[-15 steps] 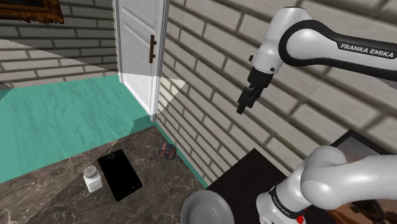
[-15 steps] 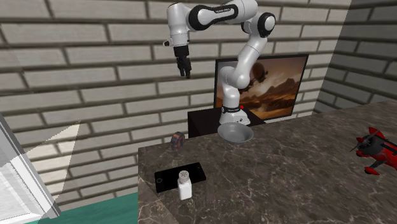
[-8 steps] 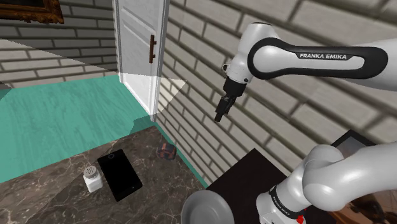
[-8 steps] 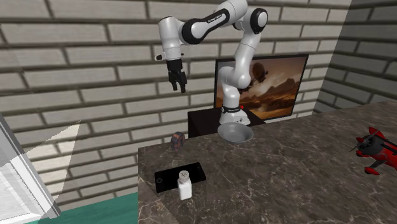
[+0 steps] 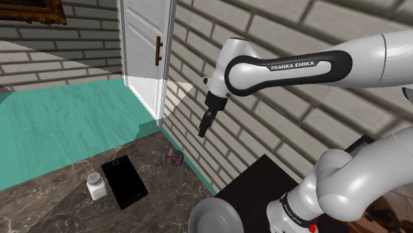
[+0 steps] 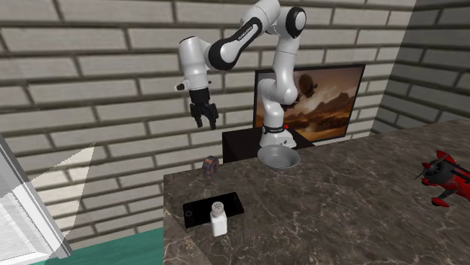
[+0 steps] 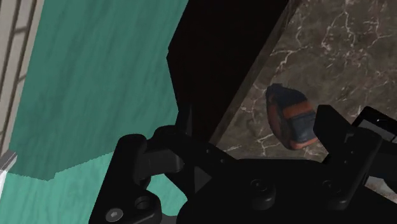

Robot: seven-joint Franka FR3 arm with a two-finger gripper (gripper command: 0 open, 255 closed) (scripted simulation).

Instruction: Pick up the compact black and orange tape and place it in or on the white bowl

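Observation:
The small black and orange tape [image 5: 173, 157] lies at the marble counter's far edge, close to the brick wall; it also appears as the tape [image 6: 210, 165] and the tape [image 7: 291, 116]. The pale bowl [image 5: 213, 216] sits by the arm's base, the same bowl [image 6: 279, 156] in the second exterior view. My gripper [image 5: 202, 132] hangs in the air well above the tape, a little toward the shoulder view's right of it. The gripper [image 6: 204, 120] is open with nothing in it. In the wrist view the gripper [image 7: 257, 130] has the tape just inside one finger [image 7: 337, 137], far below and untouched.
A black phone [image 5: 124, 182] and a white shaker [image 5: 96, 186] lie on the counter near the tape. A red toy aircraft [image 6: 441, 175] sits far off at the second exterior view's right. The brick wall [image 5: 278, 126] is close behind the gripper. Teal floor [image 7: 95, 83] lies beyond the counter edge.
The arm has swung toward the shoulder view's left and come lower, bringing the gripper from beside the wall to above the tape. The fingers stay apart. Nothing on the counter moved.

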